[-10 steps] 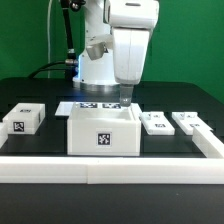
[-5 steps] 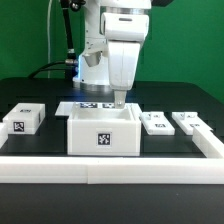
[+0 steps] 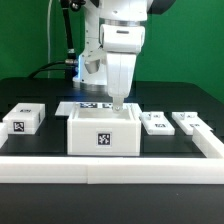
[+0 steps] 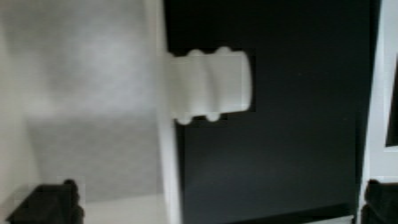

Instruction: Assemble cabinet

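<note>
The cabinet box [image 3: 103,135] is a large open-topped white box with a tag on its front, in the middle of the black table. My gripper [image 3: 115,103] hangs just above the box's back wall, a little towards the exterior view's right. In the wrist view my gripper [image 4: 214,205] is open and empty, with one dark fingertip [image 4: 47,202] over the inside of the white box and the other at the opposite edge. A ribbed white knob [image 4: 214,85] sticks out from the box's wall over the black table. A small tagged block [image 3: 24,119] lies at the exterior view's left. Two small tagged panels [image 3: 155,123] [image 3: 189,122] lie at the right.
The marker board [image 3: 85,106] lies flat behind the box, partly hidden by it. A long white border rail [image 3: 110,165] runs along the front and turns back at the exterior view's right. The robot base stands behind the marker board.
My gripper has moved towards the exterior view's left along the box's back wall and come down slightly. The box, block and panels have not moved.
</note>
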